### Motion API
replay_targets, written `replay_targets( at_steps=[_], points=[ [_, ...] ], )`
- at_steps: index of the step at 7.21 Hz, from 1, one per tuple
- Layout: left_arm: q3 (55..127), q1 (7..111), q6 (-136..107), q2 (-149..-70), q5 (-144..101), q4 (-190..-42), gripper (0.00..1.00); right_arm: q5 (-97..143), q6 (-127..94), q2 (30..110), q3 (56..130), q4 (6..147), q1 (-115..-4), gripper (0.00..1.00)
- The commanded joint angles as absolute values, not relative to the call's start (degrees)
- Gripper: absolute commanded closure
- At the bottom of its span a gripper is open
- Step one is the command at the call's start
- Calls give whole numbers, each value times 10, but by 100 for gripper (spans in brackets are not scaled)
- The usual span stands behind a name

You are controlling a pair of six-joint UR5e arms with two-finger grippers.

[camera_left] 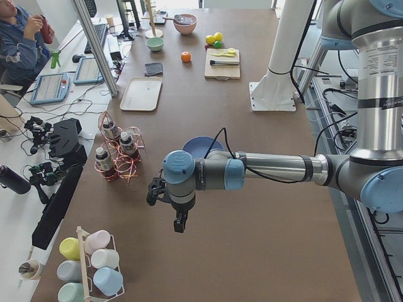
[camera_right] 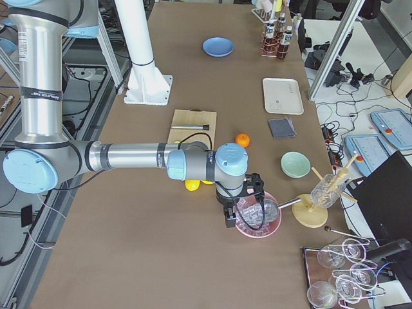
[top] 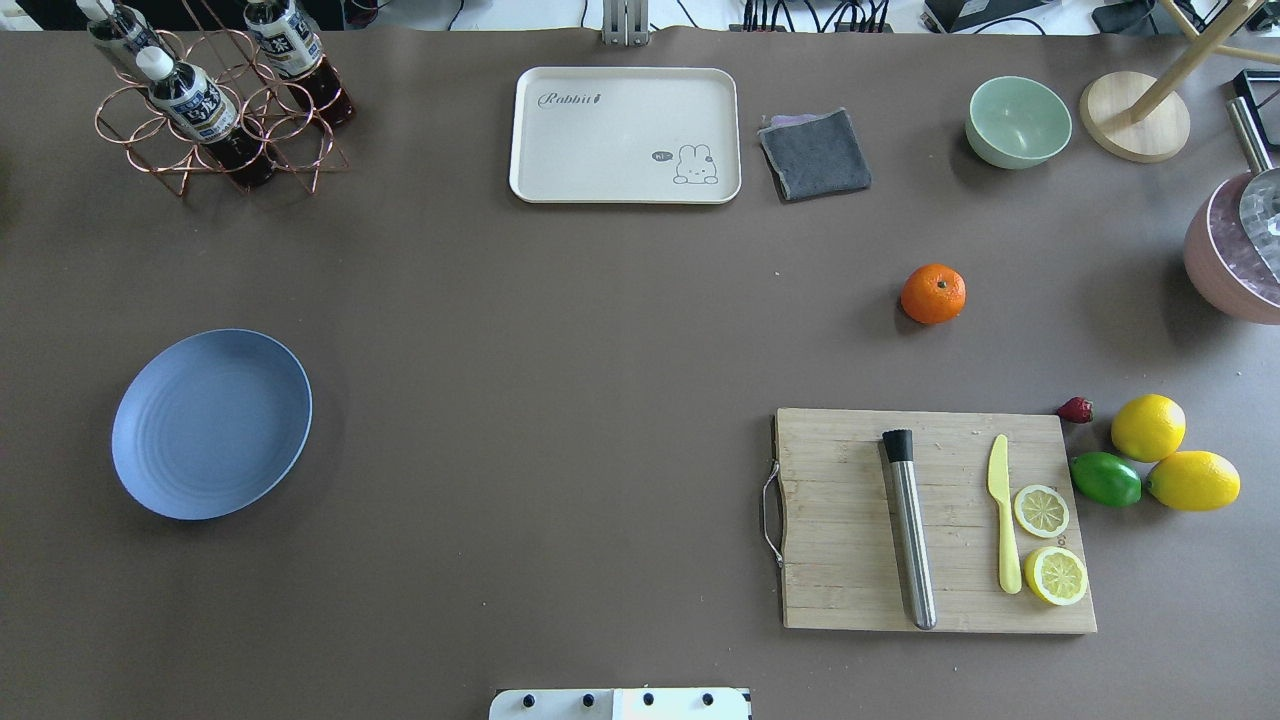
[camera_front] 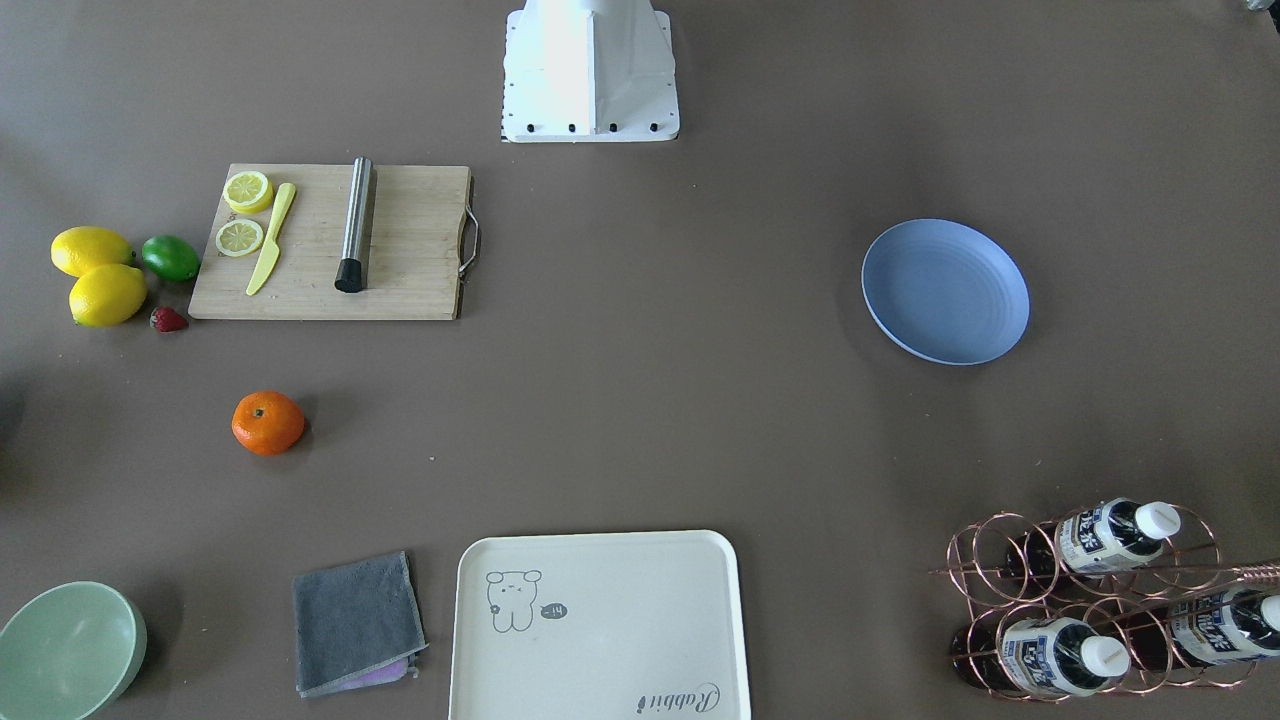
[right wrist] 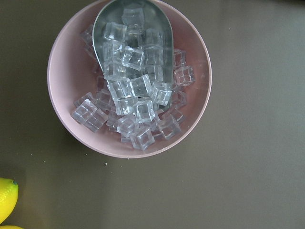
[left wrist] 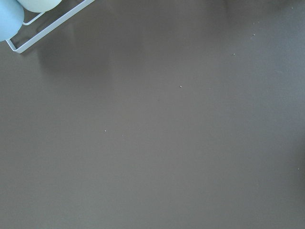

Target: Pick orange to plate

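Since neither arm shows in the overhead or front views, I only have the two side cameras for them, and from there I cannot tell whether either pair of jaws is apart or together. The orange (top: 933, 293) sits by itself on the bare counter (top: 560, 400), on the robot's right half, its stem dot up. It lies between the far edge of the bamboo cutting board (top: 850, 520) and the grey cloth (top: 815, 153), touching neither. The pale-blue plate (top: 211, 423) lies flat on the left half, well apart from the fruit, with nothing on it.

The right arm (camera_right: 129, 156) reaches out over the counter's right end, and its wrist camera looks straight down on a pink bowl (right wrist: 57, 95) heaped with ice cubes (right wrist: 138, 90) and a metal scoop (right wrist: 164, 21). The orange lies just beyond that arm in the right side view. The left arm (camera_left: 271, 168) hangs over bare counter at the opposite end (its wrist view is almost all brown surface), near a rack of pastel cups (camera_left: 94, 267), with the plate just behind it.
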State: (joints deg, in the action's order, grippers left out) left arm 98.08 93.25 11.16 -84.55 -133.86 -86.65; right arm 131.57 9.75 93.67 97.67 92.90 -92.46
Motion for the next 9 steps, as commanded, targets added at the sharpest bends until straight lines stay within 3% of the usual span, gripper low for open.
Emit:
replay_targets(
  at_steps=[1,9],
  points=[
    [983,933,112,-843,-1338,-866,0,1316,98,938,977,929,-925,0],
    [987,934,113,-874,-1341,-867,0,1339,98,935,983,928,-925,0]
  ],
)
